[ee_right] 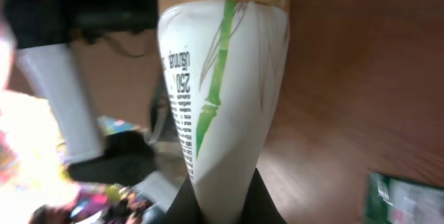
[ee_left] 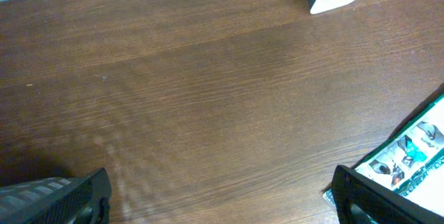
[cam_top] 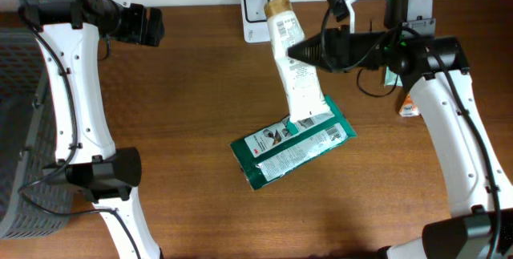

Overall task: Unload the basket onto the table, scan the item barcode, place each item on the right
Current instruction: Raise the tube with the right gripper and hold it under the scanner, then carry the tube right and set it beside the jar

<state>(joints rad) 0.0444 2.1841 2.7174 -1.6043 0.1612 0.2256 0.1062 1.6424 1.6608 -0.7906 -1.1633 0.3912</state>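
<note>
Tube (cam_top: 301,91) sits clamped in the right end effector (cam_top: 295,50), cap (cam_top: 278,6) just beside the scanner (cam_top: 256,7); left end effector (ee_left: 222,200) gapes wide.

the table (cam_top: 192,131) is dark, smooth wood with visible grain. the tube (cam_top: 292,74) is glossy white plastic, the green packet (cam_top: 292,148) shiny printed film, the scanner (cam_top: 256,6) smooth white plastic.

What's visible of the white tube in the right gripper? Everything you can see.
White squeeze tube, plastic-looking, tan cap, green bamboo print and small text down its side. The right gripper is shut on its middle, cap toward the white scanner. Its flat end overlaps the green packet; contact unclear.
</note>
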